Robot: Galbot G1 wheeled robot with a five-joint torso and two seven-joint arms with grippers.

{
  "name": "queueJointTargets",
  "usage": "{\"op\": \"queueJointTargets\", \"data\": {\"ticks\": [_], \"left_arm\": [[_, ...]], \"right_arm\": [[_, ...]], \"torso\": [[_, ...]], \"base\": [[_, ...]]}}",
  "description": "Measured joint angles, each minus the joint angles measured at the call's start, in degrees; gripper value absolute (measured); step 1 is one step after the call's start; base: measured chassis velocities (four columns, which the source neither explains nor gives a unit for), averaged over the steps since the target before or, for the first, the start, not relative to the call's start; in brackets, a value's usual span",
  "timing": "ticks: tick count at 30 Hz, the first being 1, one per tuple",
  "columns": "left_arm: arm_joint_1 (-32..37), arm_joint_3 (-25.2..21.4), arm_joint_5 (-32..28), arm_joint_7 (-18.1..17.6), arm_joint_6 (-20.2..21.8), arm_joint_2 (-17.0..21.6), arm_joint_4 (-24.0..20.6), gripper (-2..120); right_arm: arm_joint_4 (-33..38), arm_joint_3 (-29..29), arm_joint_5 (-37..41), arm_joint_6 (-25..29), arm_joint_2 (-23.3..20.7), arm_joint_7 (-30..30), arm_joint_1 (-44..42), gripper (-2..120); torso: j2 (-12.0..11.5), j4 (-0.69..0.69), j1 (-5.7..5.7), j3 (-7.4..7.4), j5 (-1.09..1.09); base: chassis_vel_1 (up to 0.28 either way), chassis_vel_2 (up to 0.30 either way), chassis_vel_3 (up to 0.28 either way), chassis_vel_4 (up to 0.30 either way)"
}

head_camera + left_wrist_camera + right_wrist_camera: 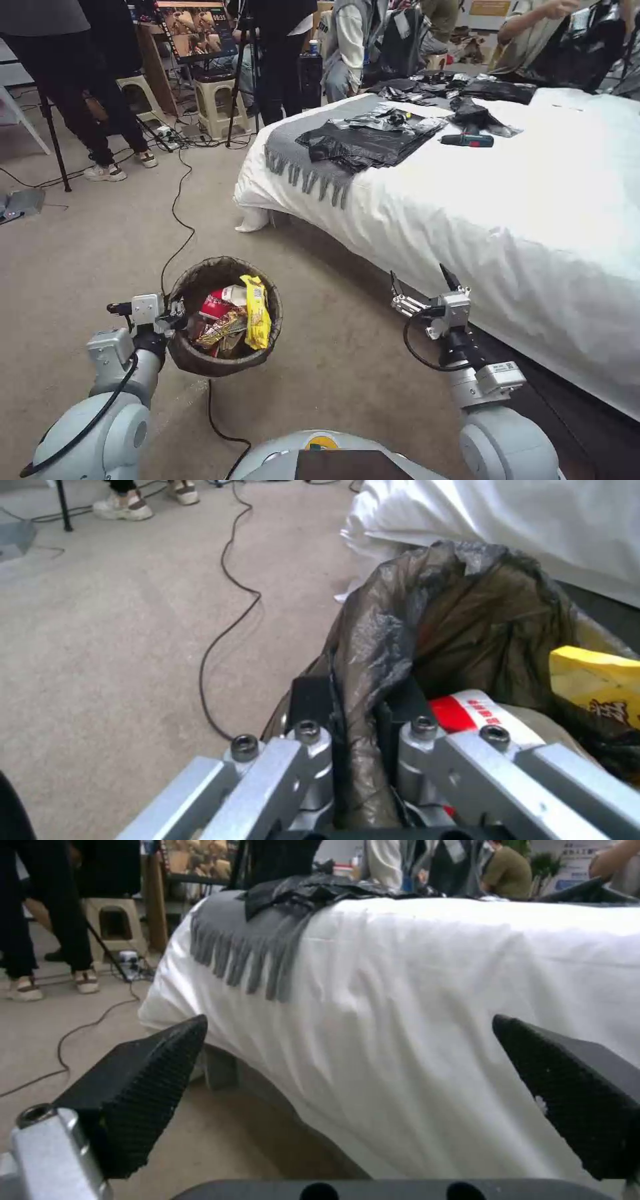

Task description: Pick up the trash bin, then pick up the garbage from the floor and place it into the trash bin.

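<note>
The bed [533,220] fills the floor [80,253] to my right, its white cover hanging down along the near edge, and I stand on the carpet beside that edge. The trash bin [200,363] hangs at my left side, clear of the bed's near corner, upright with its mouth to the ceiling and its long axis vertical, perhaps tipped a little toward me. My left tool [353,715] is closed tight on the bin's rim, pinching the dark bag [460,615] folded over it. My right tool [421,283] hovers near the bed's edge with its pads [143,1090] spread wide and nothing between them. Inside the bin lies garbage: a yellow wrapper [256,312], a red-and-white packet [217,305] and a brown wrapper [222,327]. I judge the picking largely done, since I see no litter on the carpet around me. The next move calls for finding any piece left, keeping the bin level meanwhile.
</note>
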Motion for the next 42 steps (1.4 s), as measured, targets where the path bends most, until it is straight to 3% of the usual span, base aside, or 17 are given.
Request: {"op": "queueJointTargets", "data": {"ticks": [42], "left_arm": [[-0.2,0.0,0.3,-0.1,0.2,-0.3,0.0,7]], "right_arm": [[-1.9,0.0,0.9,-1.2,-0.6,0.2,1.8,100]], "torso": [[0.0,0.0,0.0,0.0,0.0]], "base": [[0.059,0.065,0.065,0.061]]}}
